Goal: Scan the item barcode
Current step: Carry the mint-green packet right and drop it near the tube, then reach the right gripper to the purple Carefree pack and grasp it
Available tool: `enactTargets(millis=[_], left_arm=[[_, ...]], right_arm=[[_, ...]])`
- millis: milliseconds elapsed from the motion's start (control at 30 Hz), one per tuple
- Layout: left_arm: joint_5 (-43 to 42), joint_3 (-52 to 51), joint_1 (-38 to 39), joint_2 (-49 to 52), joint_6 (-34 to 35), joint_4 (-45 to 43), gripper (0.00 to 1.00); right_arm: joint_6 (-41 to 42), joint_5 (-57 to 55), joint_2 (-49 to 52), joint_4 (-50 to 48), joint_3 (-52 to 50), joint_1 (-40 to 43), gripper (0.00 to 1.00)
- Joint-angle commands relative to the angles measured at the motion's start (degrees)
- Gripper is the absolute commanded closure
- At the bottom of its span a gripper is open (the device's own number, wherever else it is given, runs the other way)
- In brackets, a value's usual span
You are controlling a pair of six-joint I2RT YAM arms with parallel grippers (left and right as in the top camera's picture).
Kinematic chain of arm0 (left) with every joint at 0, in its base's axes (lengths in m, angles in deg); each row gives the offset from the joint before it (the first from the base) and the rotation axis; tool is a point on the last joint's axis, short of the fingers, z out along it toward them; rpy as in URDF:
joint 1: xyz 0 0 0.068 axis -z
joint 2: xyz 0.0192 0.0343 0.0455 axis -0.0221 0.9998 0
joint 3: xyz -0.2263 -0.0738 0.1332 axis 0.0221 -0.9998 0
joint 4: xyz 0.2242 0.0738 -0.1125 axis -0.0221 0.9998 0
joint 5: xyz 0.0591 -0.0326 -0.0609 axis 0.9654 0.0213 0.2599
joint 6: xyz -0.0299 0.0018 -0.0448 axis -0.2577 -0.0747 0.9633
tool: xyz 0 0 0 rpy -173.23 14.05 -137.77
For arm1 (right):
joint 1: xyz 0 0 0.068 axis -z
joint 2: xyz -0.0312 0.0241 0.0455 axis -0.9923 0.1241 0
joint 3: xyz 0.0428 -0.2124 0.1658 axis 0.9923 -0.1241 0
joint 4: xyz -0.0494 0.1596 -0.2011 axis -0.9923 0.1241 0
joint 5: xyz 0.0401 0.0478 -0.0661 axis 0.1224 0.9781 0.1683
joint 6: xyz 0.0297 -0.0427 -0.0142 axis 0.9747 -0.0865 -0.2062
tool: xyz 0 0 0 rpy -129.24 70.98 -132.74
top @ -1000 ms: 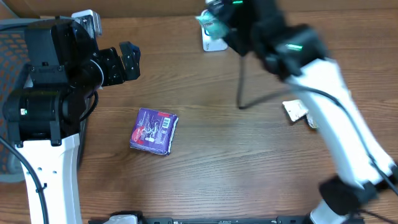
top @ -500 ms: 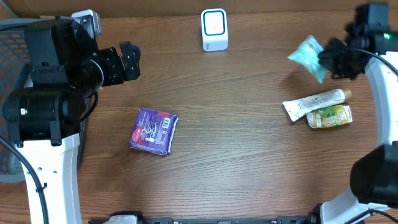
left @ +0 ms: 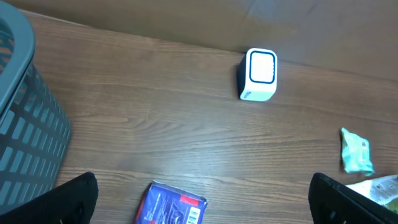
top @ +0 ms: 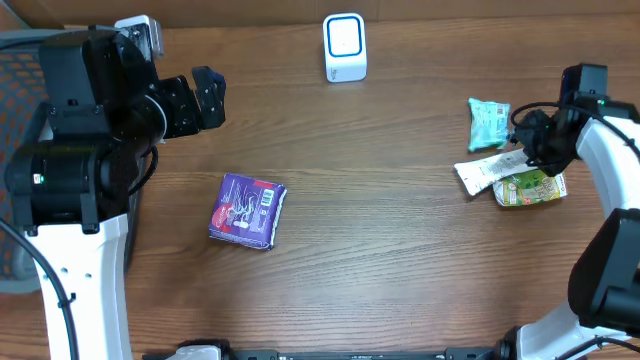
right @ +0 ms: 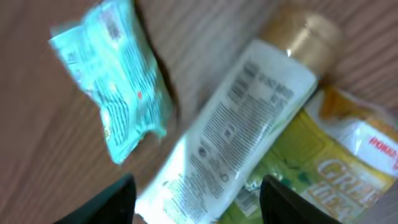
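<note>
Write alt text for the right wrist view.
A teal packet lies on the wooden table beside a white tube with a gold cap, with a yellow-green pouch on the tube's other side. The open right pincer frames the bottom edge, holding nothing.

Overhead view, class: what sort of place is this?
Probably a mock shop checkout: a small white box-shaped scanner stands on the brown wooden table, with a purple packet and a white plastic tube.

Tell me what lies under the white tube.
A green-yellow pouch lies partly under the white tube. The pouch's covered edge is hidden.
</note>
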Motion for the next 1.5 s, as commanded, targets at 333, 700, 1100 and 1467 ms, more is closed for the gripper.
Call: enactTargets(millis=[333, 700, 1100, 1467], left_arm=[[-0.24, 0.44, 0.02, 0.02, -1.11, -0.17, 0.00], [-0.24, 0.44, 0.02, 0.02, -1.11, -0.17, 0.00], [-0.24, 0.44, 0.02, 0.02, -1.11, -0.17, 0.00], [-0.24, 0.44, 0.02, 0.02, -1.11, -0.17, 0.00]], right_arm=[[-4.52, 23.15, -4.11, 4.85, 11.96, -20.39, 0.30], [21.99, 22.97, 0.55, -22.77, -6.97, -49.20, 0.13], [26.69, 11.58, 5.11, -43.63, -14.05, -63.84, 0.11], [26.84, 10.29, 10.78, -49.29, -14.05, -65.31, 0.50]])
